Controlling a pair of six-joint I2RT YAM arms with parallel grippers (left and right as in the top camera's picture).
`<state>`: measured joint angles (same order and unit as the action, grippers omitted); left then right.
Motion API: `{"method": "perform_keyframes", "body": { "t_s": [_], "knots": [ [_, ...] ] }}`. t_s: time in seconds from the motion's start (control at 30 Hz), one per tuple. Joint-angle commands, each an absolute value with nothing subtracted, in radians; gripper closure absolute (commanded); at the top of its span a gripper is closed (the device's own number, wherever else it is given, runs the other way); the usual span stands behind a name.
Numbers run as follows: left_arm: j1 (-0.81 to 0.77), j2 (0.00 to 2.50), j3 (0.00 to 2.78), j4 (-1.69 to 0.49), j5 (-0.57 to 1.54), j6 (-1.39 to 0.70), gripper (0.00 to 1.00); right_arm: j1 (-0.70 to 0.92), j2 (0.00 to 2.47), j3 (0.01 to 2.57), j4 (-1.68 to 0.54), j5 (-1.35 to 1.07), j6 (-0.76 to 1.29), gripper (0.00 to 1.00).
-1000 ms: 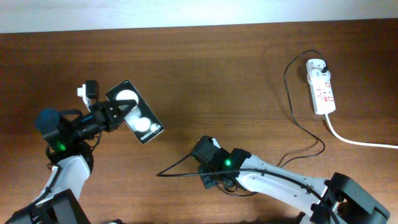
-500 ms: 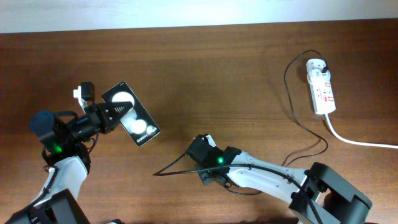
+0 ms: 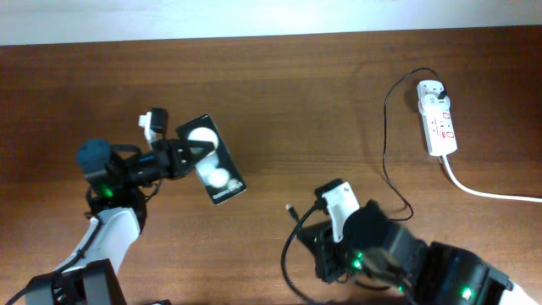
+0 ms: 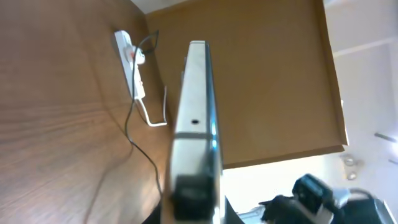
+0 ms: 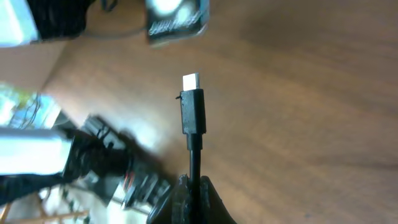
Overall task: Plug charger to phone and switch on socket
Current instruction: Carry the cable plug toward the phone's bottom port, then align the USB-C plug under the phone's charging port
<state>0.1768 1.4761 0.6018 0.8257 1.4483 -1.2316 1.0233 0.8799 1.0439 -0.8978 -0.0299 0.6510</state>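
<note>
My left gripper (image 3: 185, 156) is shut on the phone (image 3: 217, 159), a black glossy slab with two white round reflections, held tilted above the table at the left. In the left wrist view the phone (image 4: 196, 118) shows edge-on between the fingers (image 4: 195, 194). My right gripper (image 5: 193, 190) is shut on the charger cable just behind its connector (image 5: 192, 107), whose metal tip points toward the phone (image 5: 177, 17). In the overhead view the tip (image 3: 290, 207) is right of the phone and apart from it. The socket (image 3: 437, 119) lies at the far right with the charger's plug head (image 3: 442, 88) in it.
The socket's thick white cord (image 3: 495, 194) runs off the right edge. The thin black cable (image 3: 388, 161) loops from the socket down to the right arm (image 3: 360, 241). A white wall borders the table's far edge. The socket also shows in the left wrist view (image 4: 129, 62).
My left arm has swung the phone to the right, toward the middle. My right arm has pulled back to the right and raised the cable, so its connector tip now points at the phone.
</note>
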Motion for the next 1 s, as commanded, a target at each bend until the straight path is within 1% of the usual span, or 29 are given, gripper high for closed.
{"method": "perform_keyframes", "body": {
  "t_s": [0.0,0.07,0.17,0.3,0.37,0.47,0.57,0.7,0.9,0.97],
  "knots": [
    [0.085,1.473,0.614,0.834,1.343,-1.281,1.00,1.160,0.946,0.983,-0.840,0.096,0.719,0.96],
    [0.053,1.473,0.614,0.834,1.333,-1.296,1.00,1.207,1.016,0.981,-0.792,0.163,0.720,0.96],
    [0.053,1.473,0.614,0.834,1.346,-1.298,1.00,1.211,1.135,0.981,-0.659,0.169,0.719,0.96],
    [0.053,1.473,0.614,0.834,1.346,-1.298,1.00,1.209,1.175,0.981,-0.552,0.195,0.720,0.96],
    [0.053,1.473,0.614,0.842,1.362,-1.297,1.00,1.208,1.175,0.981,-0.549,0.221,0.725,0.96],
    [0.055,1.473,0.614,0.947,1.411,-1.298,1.00,1.174,1.175,0.981,-0.552,0.193,0.825,0.96],
    [0.055,1.473,0.614,0.949,1.435,-1.299,1.00,1.131,1.175,0.981,-0.559,0.115,0.824,0.96],
    [0.055,1.473,0.614,0.949,1.428,-1.391,1.00,1.129,1.174,0.981,-0.580,0.078,0.825,0.96],
    [0.055,1.473,0.614,0.949,1.433,-1.421,1.00,1.129,1.161,0.981,-0.621,0.083,0.847,0.96],
    [0.055,1.473,0.614,0.949,1.433,-1.422,1.00,1.129,1.094,0.981,-0.633,0.120,0.847,0.96]
  ]
}}
